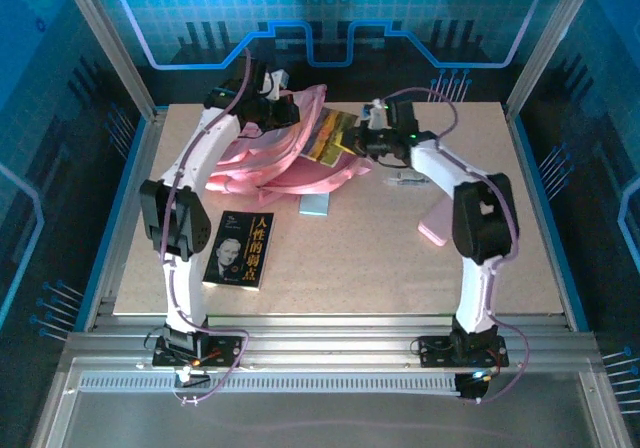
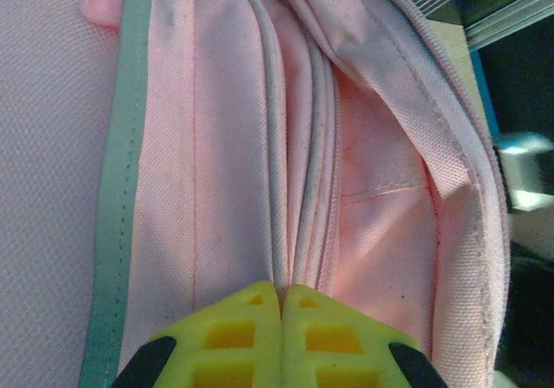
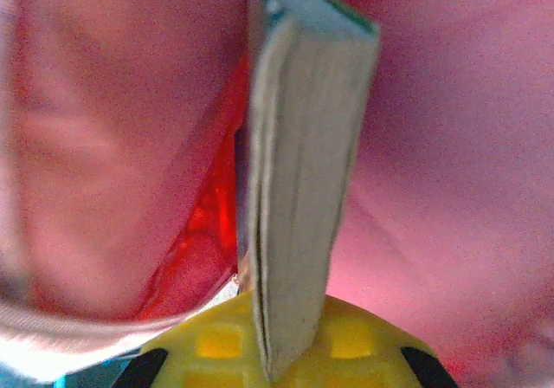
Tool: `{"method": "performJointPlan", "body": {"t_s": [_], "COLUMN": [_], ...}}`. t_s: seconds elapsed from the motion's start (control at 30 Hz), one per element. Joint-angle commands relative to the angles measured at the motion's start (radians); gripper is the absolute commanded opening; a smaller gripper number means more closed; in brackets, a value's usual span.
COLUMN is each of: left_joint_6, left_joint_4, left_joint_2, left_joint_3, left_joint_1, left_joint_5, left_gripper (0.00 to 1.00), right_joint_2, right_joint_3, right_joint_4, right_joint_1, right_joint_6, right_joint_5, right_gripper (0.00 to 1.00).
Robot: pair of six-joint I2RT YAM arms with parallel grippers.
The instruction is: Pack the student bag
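top external: the student bag [image 1: 270,163] lies at the far side of the table [image 1: 350,278], left of centre, with its mouth turned to the right. the left hand [image 1: 285,113] sits on the bag's far upper rim. the right hand [image 1: 360,141] is at the bag's mouth with a yellow-and-dark covered book [image 1: 333,133] in its grip, and the book is partly past the opening. a black paperback [image 1: 240,250] lies flat on the table beside the left arm. a small pale blue item [image 1: 314,204] lies just in front of the bag. a flat pink item [image 1: 433,226] lies partly under the right arm.

left wrist: the yellow fingers [image 2: 234,340] are pressed together, pinching folds of the bag's pink fabric and zip edge. a grey-green trim strip [image 2: 117,215] runs down the left side.

right wrist: the fingers [image 3: 216,340] are clamped on the book, which is seen edge-on with its page block facing the camera. pink bag lining lies on both sides of it.
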Motion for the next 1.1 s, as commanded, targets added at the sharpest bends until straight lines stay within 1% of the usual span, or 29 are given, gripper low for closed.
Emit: {"method": "performJointPlan", "body": {"t_s": [0.0,0.07,0.2,0.37,0.47,0.5,0.53,0.57,0.6,0.63,0.67,0.73,0.77,0.93,1.07], "left_joint_6": [-0.042,-0.05,-0.066,-0.078,-0.111,-0.13,-0.153,-0.17,-0.184,-0.192,-0.198,-0.208,-0.211,-0.217,-0.217], "left_joint_4": [0.115,0.135,0.187,0.209,0.259,0.289,0.313,0.328,0.339,0.344,0.348,0.373,0.384,0.425,0.43], "left_joint_2": [-0.09,-0.098,-0.118,-0.13,-0.15,-0.156,-0.158,-0.158,-0.156,-0.157,-0.16,-0.174,-0.182,-0.225,-0.264], "left_joint_3": [-0.004,-0.016,-0.053,-0.065,-0.112,-0.135,-0.151,-0.163,-0.174,-0.183,-0.194,-0.235,-0.256,-0.365,-0.448], "left_joint_1": [0.002,0.002,0.002,0.002,0.005,0.009,0.013,0.017,0.02,0.022,0.025,0.03,0.033,0.039,0.043], "left_joint_5": [0.116,0.131,0.155,0.174,0.156,0.154,0.157,0.158,0.158,0.155,0.15,0.129,0.119,0.038,-0.022], "left_gripper": [0.0,0.0,0.0,0.0,0.0,0.0,0.0,0.0,0.0,0.0,0.0,0.0,0.0,0.0,0.0], "right_joint_2": [0.091,0.164,0.311,0.498,0.59,0.602,0.604,0.604,0.605,0.601,0.591,0.538,0.501,0.238,0.089], "right_joint_3": [0.135,0.206,0.382,0.664,0.796,0.812,0.816,0.821,0.838,0.862,0.877,0.854,0.815,0.509,0.36], "right_joint_4": [0.046,0.029,-0.079,-0.254,-0.292,-0.283,-0.262,-0.251,-0.266,-0.31,-0.356,-0.446,-0.462,-0.41,-0.415], "right_joint_1": [0.045,0.066,0.108,0.141,0.14,0.138,0.135,0.135,0.133,0.129,0.124,0.107,0.096,-0.002,-0.087], "right_joint_6": [0.048,0.062,0.054,0.032,0.064,0.079,0.091,0.097,0.09,0.065,0.036,-0.035,-0.053,-0.093,-0.133], "right_joint_5": [-0.081,-0.088,-0.111,-0.097,-0.087,-0.076,-0.07,-0.065,-0.059,-0.049,-0.038,0.012,0.036,0.101,0.115], "right_gripper": [0.0,0.0,0.0,0.0,0.06,0.1,0.15,0.25,0.4,0.51,0.56,0.62,0.63,0.65,0.66]}}
